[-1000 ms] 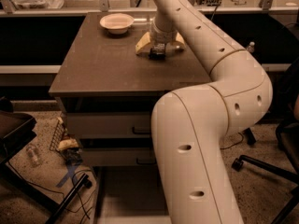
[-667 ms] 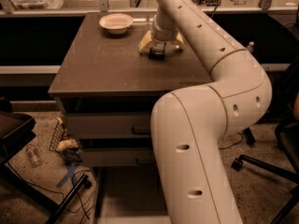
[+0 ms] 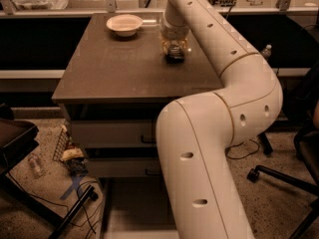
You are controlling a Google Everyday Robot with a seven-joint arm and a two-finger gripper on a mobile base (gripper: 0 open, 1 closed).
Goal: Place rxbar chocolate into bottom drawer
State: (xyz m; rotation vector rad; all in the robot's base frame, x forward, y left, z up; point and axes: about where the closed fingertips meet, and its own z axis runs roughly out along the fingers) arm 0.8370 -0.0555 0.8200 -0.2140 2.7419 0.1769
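Note:
The rxbar chocolate [image 3: 175,56], a small black bar, lies on the brown top of the grey cabinet [image 3: 114,68], towards its back right. My gripper [image 3: 174,48] reaches down from the white arm and sits right over the bar, at its far end. The bottom drawer [image 3: 133,208] is pulled out at floor level, below the two upper drawer fronts, and shows its pale floor. My big forearm hides the drawer's right part.
A white bowl [image 3: 124,24] stands at the back left of the cabinet top. Loose cables, a bottle and litter [image 3: 70,156] lie on the floor left of the cabinet. An office chair base [image 3: 279,173] stands at the right. A counter with a bag runs behind.
The gripper has closed on the bar. Its pale yellowish part, which stuck out to the left, has swung in above the bar. The bar has shifted slightly right; the bowl has not moved.

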